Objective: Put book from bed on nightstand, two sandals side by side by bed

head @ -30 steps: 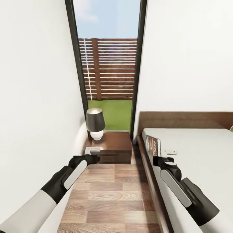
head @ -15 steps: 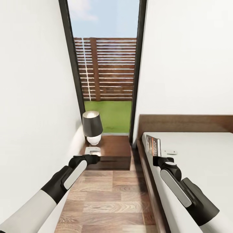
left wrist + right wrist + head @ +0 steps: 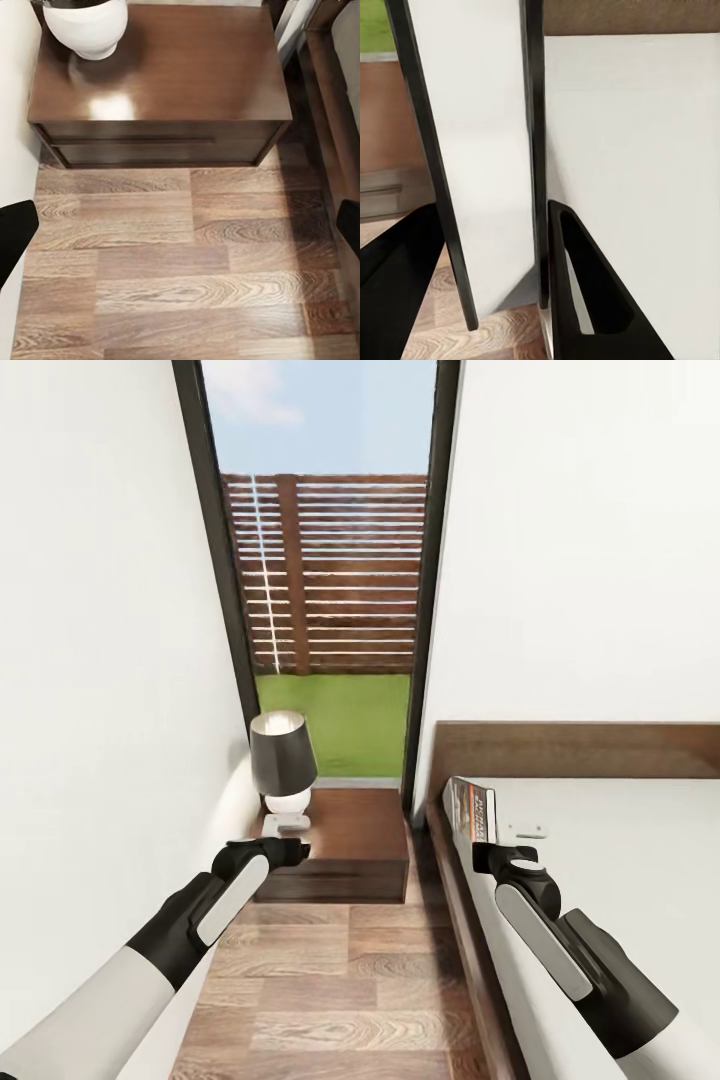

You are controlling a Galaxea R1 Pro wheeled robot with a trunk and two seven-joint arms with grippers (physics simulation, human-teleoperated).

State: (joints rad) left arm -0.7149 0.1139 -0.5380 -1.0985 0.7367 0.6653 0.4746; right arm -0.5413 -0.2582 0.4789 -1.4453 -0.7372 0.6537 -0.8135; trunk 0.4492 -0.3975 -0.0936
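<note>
Right gripper (image 3: 487, 849) fingers clamp the book (image 3: 472, 810), held on edge over the bed's (image 3: 620, 840) left side. Nightstand (image 3: 350, 830) lies left, beyond the floor gap. Left gripper (image 3: 297, 850) fingers spread, empty.

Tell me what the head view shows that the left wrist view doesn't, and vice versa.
Head view adds: the book upright at the right gripper, the headboard, the lamp shade, the window. Left wrist view adds: the drawer outline, the wide gap between the left gripper's jaws. Both: the nightstand top, the lamp's white base, the plank floor.
</note>
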